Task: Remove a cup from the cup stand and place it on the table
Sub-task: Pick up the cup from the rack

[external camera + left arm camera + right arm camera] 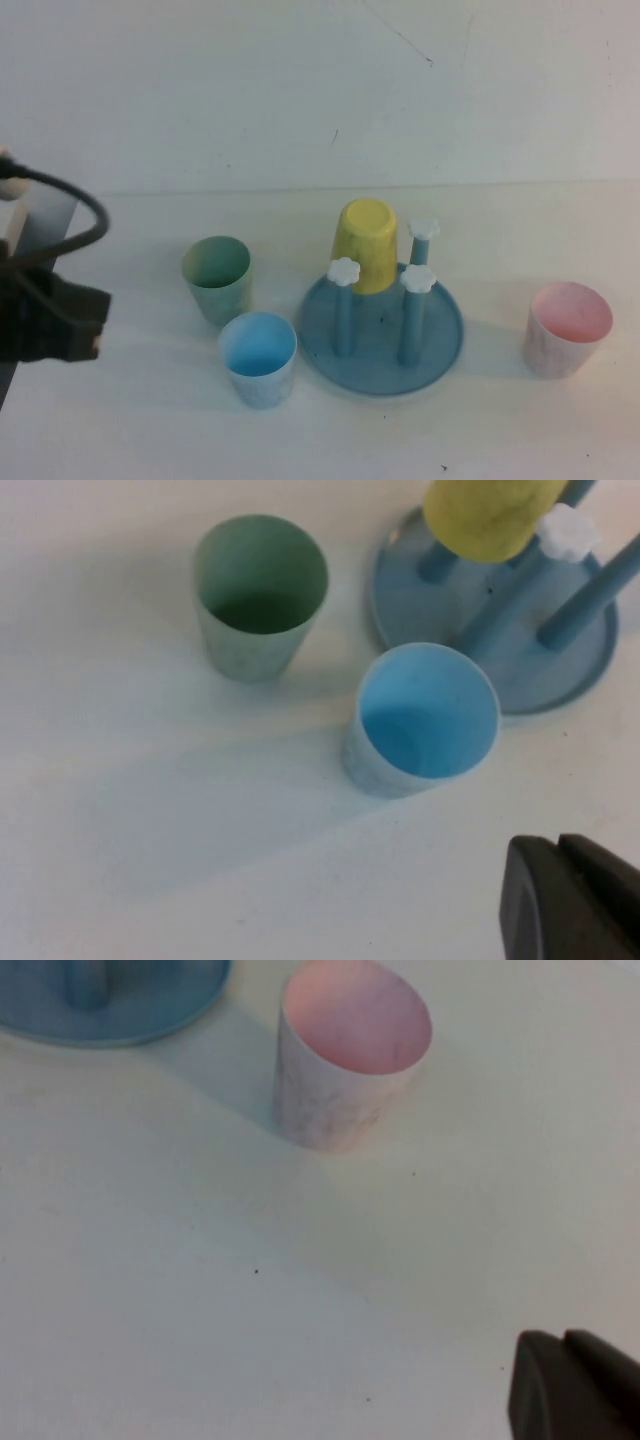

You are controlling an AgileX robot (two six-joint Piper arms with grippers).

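Near the table's point(320, 440) middle, the yellow cup point(366, 243) sits upturned on a back peg of the cup stand point(440, 350). It should be lifted straight up until clear. The left gripper point(60, 320) waits at the left edge, the right gripper point(575, 1385) near the right edge; both are closed and empty.

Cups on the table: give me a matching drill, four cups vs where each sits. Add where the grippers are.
Things:
1. yellow cup
2. green cup
3. blue cup
4. pink cup

Places:
A. upright, right of the cup stand
B. upside down on a peg
C. upright, left of the stand, farther back
D. upright, left of the stand, nearer the robot

Pairs: 1-B, 2-C, 3-D, 4-A

Left gripper is at the table's left edge; right gripper is near the pink cup.
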